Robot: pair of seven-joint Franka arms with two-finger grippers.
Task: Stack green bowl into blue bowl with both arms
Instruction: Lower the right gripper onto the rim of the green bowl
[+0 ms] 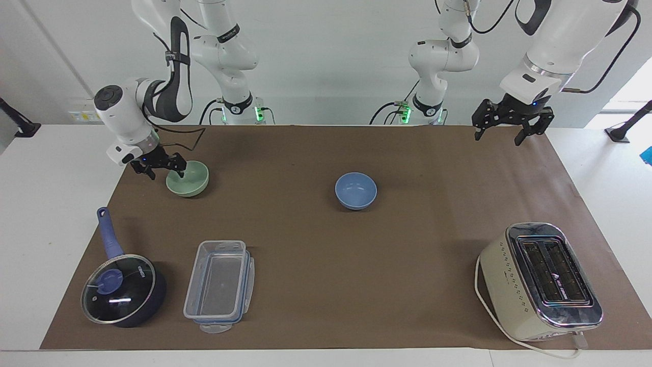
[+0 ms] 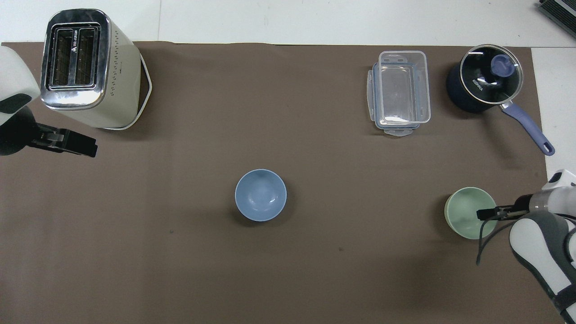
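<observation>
The green bowl (image 1: 193,183) stands upright on the brown mat toward the right arm's end of the table; it also shows in the overhead view (image 2: 463,218). The blue bowl (image 1: 356,190) stands upright near the mat's middle, apart from it, and shows in the overhead view (image 2: 260,195). My right gripper (image 1: 165,171) is low at the green bowl's rim, open, one finger inside the bowl and one outside; its tip shows in the overhead view (image 2: 488,212). My left gripper (image 1: 504,133) is open and empty, raised over the mat near the robots, and shows in the overhead view (image 2: 83,146).
A cream toaster (image 1: 540,280) stands at the left arm's end, farther from the robots than the bowls. A clear plastic container (image 1: 219,285) and a dark blue glass-lidded saucepan (image 1: 122,288) stand at the right arm's end, farther out than the green bowl.
</observation>
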